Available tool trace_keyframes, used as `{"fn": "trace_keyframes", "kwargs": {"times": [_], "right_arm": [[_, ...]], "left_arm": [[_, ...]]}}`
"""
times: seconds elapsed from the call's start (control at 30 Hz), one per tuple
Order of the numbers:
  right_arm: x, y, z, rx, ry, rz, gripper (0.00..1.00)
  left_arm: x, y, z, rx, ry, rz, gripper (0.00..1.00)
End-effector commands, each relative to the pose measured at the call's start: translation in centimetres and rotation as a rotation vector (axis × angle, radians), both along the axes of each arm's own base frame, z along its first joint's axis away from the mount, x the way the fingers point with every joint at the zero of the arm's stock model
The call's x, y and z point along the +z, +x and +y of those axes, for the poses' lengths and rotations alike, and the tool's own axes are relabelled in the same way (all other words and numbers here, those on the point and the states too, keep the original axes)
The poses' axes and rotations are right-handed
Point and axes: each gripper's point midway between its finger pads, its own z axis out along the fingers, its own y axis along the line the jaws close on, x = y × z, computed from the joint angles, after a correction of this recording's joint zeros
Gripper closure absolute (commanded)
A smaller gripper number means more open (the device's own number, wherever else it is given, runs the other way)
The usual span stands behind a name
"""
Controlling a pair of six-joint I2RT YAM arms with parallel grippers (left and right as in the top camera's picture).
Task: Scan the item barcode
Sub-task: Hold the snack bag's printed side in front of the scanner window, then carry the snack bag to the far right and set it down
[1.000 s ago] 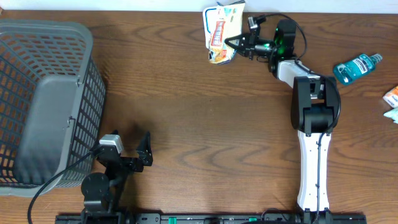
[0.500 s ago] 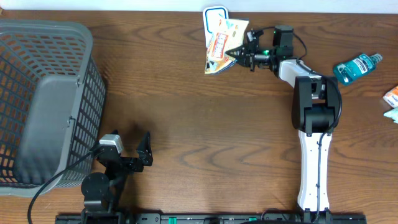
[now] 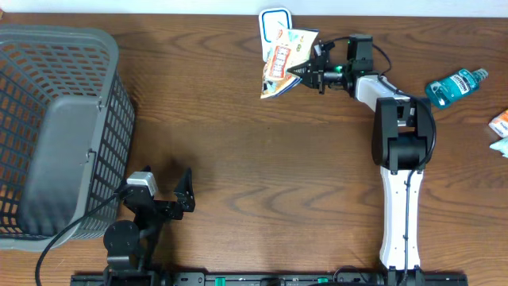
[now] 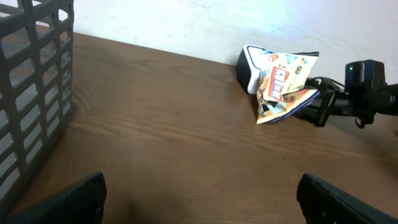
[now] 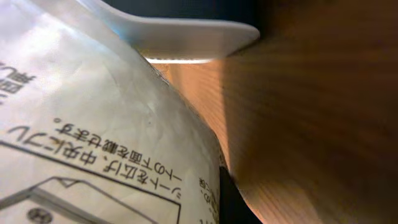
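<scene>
A crinkled snack packet (image 3: 281, 62) with orange and yellow print hangs at the table's far edge, with my right gripper (image 3: 300, 71) shut on its right end. It overlaps the near side of a white and blue barcode scanner (image 3: 275, 17). The left wrist view shows the packet (image 4: 283, 81) in front of the scanner (image 4: 248, 62), with the right gripper (image 4: 313, 103) at its right end. The right wrist view is filled by the packet's pale printed back (image 5: 93, 124) under the scanner's white rim (image 5: 186, 31); a black fingertip shows at the bottom edge. My left gripper (image 3: 187, 195) rests open and empty near the front left.
A large grey mesh basket (image 3: 55, 135) takes up the left side. A teal bottle (image 3: 456, 84) lies at the far right, with small packets (image 3: 500, 123) at the right edge. Bare wood stretches between the two arms.
My right gripper has carried the packet a little toward the near side and tilted it, uncovering more of the scanner's top. The left arm has not moved.
</scene>
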Motion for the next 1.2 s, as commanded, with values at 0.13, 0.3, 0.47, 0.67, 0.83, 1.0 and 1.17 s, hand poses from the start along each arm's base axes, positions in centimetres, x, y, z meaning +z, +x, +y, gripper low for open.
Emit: {"fn": "trace_keyframes", "kwargs": {"times": [0.13, 0.3, 0.47, 0.67, 0.83, 1.0, 1.17], "right_arm": [[1.4, 2.6, 1.4, -0.084, -0.100, -0.193, 0.99], [4.9, 3.3, 0.2, -0.113, -0.149, -0.276, 0.98], [6.2, 2.5, -5.9, -0.237, -0.632, -0.292, 0.98], [15.0, -2.8, -16.0, -0.311, -1.283, -0.370, 0.99], [22.5, -9.9, -24.6, -0.500, -1.673, -0.240, 0.99], [25.3, -16.9, -31.8, -0.731, -1.880, 0.047, 0.99], [21.4, -20.6, -35.3, -0.813, -1.815, 0.331, 0.99]], "left_arm": [[-1.2, -0.1, -0.3, -0.016, 0.007, 0.030, 0.02], [-1.2, -0.1, -0.3, -0.016, 0.007, 0.030, 0.02], [-1.2, -0.1, -0.3, -0.017, 0.007, 0.030, 0.02], [-1.2, -0.1, -0.3, -0.016, 0.007, 0.030, 0.02], [-1.2, -0.1, -0.3, -0.017, 0.007, 0.030, 0.02], [-1.2, -0.1, -0.3, -0.016, 0.007, 0.030, 0.02], [-1.2, -0.1, -0.3, -0.017, 0.007, 0.030, 0.02]]}}
